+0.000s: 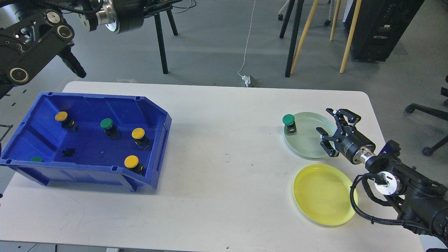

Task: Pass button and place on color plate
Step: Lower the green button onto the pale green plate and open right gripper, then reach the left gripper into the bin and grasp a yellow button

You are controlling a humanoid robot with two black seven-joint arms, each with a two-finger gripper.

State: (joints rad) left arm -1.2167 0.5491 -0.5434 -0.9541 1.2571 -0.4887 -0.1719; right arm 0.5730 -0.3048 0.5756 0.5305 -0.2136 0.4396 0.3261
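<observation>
A green-capped button (289,123) stands upright on the left rim area of the pale green plate (309,145). My right gripper (325,129) is open and empty over the plate's right side, apart from the button. The yellow plate (323,194) lies empty in front of it. A blue bin (87,175) at the left holds yellow buttons (138,133) and green buttons (106,123). My left arm is raised at the top left. Its gripper (157,5) is cut off by the top edge, so its fingers show only in part.
The bin also holds a small black piece (69,152). Chair and easel legs (290,38) stand on the floor behind the white table (224,182). A dark cabinet (378,28) is at the back right.
</observation>
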